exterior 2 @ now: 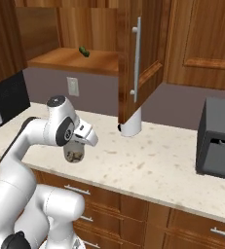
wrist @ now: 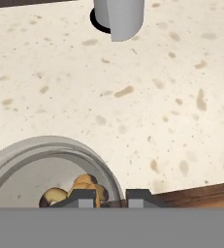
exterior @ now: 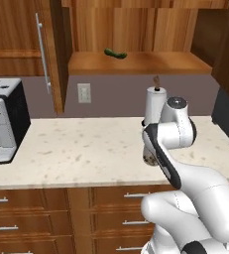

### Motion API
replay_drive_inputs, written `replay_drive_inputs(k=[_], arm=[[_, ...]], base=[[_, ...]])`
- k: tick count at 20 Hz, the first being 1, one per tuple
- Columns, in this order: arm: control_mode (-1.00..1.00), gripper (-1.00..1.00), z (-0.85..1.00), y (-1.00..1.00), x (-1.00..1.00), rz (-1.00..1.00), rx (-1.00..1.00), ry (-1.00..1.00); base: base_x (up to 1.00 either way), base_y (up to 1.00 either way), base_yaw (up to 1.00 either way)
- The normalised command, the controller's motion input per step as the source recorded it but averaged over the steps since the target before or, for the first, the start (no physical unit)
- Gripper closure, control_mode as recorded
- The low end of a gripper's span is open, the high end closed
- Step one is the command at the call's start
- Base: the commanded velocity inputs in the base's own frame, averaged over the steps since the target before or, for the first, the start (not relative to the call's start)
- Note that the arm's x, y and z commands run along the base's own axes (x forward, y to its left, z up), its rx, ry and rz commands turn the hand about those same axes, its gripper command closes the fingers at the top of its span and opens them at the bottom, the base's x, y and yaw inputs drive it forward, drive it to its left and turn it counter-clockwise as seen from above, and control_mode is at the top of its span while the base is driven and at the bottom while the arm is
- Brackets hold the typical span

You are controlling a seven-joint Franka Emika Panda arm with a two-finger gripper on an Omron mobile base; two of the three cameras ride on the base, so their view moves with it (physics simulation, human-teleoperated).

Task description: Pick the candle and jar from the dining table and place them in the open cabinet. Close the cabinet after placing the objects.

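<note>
The hand (wrist: 111, 196) is clamped on what looks like the jar (wrist: 40, 169), gripped by its rim just above the counter (wrist: 157, 97). Lift it high enough to clear the paper-towel roll (wrist: 119, 17) ahead. Then reach for the open cabinet (exterior: 136, 62) shelf above.

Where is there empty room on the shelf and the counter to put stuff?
Cabinet shelf: bare either side of the green thing. Counter: wide bare stretch between the coffee machine and the paper-towel roll. Crowded by the roll, where the tool holds the jar.

Open wooden cabinet (exterior: 136, 62) (silver bar handle), glass jar with round rim, gripped
</note>
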Motion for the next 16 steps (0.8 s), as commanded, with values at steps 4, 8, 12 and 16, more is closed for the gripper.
replay_drive_inputs(k=[4,8,12,16], arm=[[1.00,1.00,0.00,0.00,0.00,0.00,0.00,0.00],[1.00,1.00,0.00,0.00,0.00,0.00,0.00,0.00],[-1.00,1.00,0.00,0.00,0.00,-0.03,0.00,0.00],[-1.00,1.00,0.33,0.00,0.00,-0.04,0.00,0.00]], base=[[0.00,0.00,-0.10],[0.00,0.00,-0.08],[0.00,0.00,-0.01],[0.00,0.00,0.00]])
